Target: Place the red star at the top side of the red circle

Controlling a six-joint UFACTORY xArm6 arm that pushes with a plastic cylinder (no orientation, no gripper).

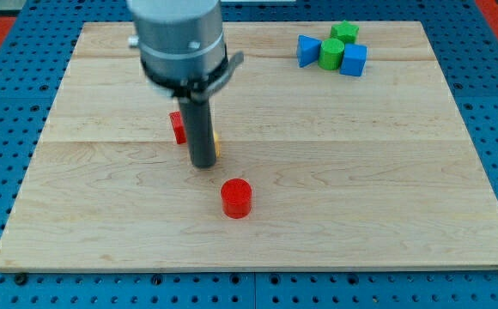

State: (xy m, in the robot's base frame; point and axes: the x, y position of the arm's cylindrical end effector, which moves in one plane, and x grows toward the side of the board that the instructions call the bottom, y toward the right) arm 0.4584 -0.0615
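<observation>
Camera view showed you my tip (203, 163) near the board's (403, 189) middle, hiding most of the red star (177, 127); the red circle (236, 197) sat nearer the bottom edge; no writing was readable.

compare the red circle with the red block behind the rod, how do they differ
The red circle sits in full view, apart from everything; the red block is partly hidden by the rod, so its shape is unclear. The red circle lies toward the view's bottom, right of my tip; the red block lies just left of the rod and nearer the view's top. Next to the rod on its right is a yellow block. Both are red and rest on the wooden board.
</observation>
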